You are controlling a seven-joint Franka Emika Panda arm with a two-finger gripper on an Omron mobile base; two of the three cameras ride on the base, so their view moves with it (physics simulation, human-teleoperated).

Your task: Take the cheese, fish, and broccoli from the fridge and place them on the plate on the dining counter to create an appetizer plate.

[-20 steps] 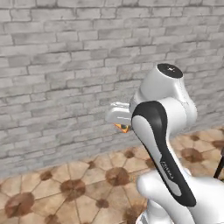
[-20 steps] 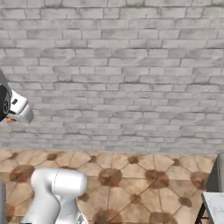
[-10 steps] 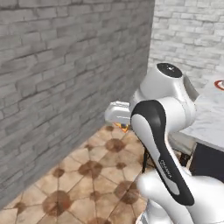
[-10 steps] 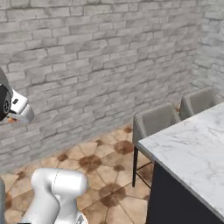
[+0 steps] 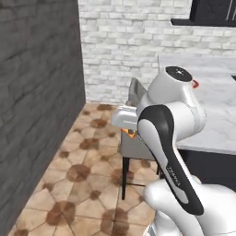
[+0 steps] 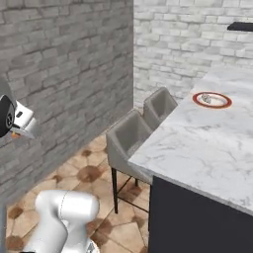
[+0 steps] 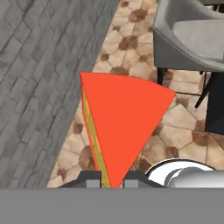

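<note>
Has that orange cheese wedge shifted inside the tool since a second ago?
No. The cheese stays pinched in the tool, just below the white wrist; the room swings because the base turns.

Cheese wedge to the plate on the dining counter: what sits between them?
In the right base view, two grey chairs and bare marble counter separate the cheese in the pincer from the plate.
</note>
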